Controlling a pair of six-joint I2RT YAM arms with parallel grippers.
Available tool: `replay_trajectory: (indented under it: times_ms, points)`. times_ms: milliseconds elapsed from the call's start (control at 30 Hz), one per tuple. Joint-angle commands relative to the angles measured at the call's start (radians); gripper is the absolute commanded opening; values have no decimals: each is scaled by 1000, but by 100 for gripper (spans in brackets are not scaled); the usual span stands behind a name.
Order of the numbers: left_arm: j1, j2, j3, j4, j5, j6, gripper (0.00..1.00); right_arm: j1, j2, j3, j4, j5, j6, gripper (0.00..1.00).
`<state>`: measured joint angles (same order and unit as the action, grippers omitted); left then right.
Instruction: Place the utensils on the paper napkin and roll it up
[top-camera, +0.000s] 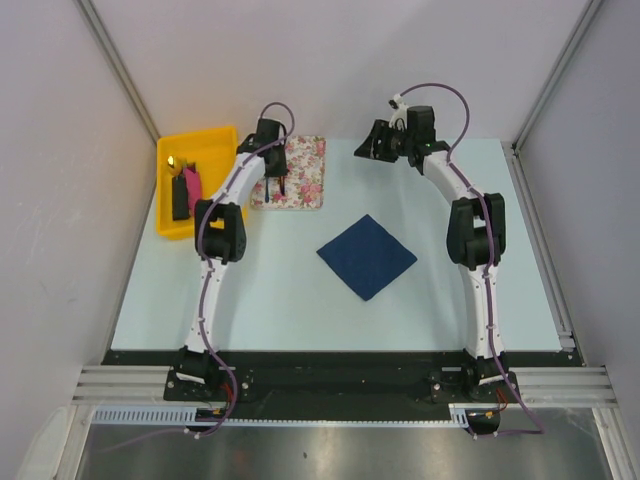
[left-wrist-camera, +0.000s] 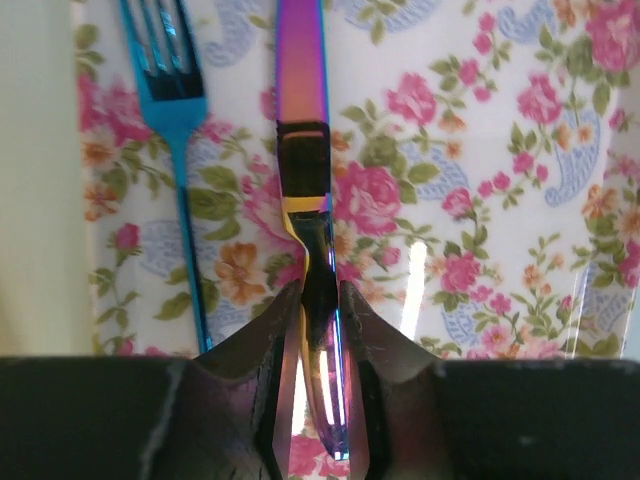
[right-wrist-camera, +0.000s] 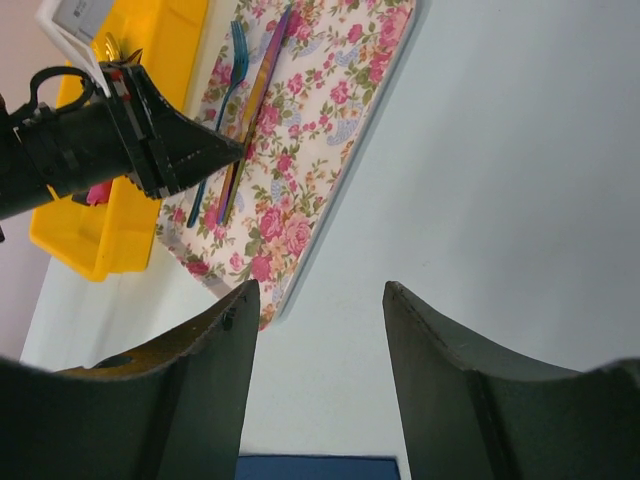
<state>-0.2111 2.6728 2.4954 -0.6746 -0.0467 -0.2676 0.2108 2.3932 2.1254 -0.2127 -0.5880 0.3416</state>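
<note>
Left wrist view, item one: your left hand (left-wrist-camera: 320, 295) is closed down on the iridescent knife (left-wrist-camera: 303, 100). Its fingers (left-wrist-camera: 262, 345) pinch the purple-gold handle from both sides, and the blade runs straight away from the camera.

Item two: the blue fork (left-wrist-camera: 185, 200) lies just beside the knife, parallel to it and not touching. No finger is on it.

Item three: both utensils lie on the floral mat (top-camera: 305, 175), at the far side of the bench (top-camera: 280, 300).

Item four: the navy paper napkin (top-camera: 367, 256) lies flat mid-bench, turned corner-on, well apart from the mat and bare.

Item five: your right hand (right-wrist-camera: 315, 340) hangs part open above the bench with nothing between its fingers, and the napkin's edge shows just below it.

Item six: the yellow bin (top-camera: 215, 140), left of the mat, holds a black block (top-camera: 180, 200) and a pink block (top-camera: 193, 185) side by side.
</note>
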Motion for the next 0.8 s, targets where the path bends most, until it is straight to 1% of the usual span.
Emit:
replay_trajectory:
  times_ms: [0,67,100,133,167,233,300,367,500,567,600,633,767]
  points:
    - [-68,13,36,-72,-39,90,26,-10,-43,39,6,8,13,57]
    - [-63,15,5,-141,-29,61,22,-11,-46,38,4,7,11,57]
    - [-50,15,-10,-163,14,45,20,-13,-49,36,3,7,11,57]
    - [-42,4,-36,-180,34,15,15,-16,-51,31,4,4,14,57]
    - [-37,-13,-121,-177,39,7,13,-13,-51,31,4,1,16,57]
    - [-34,-51,-170,-186,120,19,6,-16,-52,28,1,-6,19,56]
    - [-43,-73,-196,-200,149,33,3,-16,-54,27,1,-15,22,56]
    - [-53,-109,-216,-206,166,59,3,-14,-52,27,3,-22,28,56]
    - [-68,-128,-185,-195,151,83,18,-11,-66,4,15,-39,31,56]
    - [-71,-113,-143,-213,102,94,22,-7,-74,-15,25,-45,31,56]
    - [-71,-110,-139,-215,91,99,33,-7,-80,-19,27,-49,30,56]
    - [-71,-111,-138,-206,87,103,36,-7,-86,-25,30,-50,30,56]
    - [-71,-110,-139,-155,71,102,40,-8,-97,-44,35,-56,30,57]
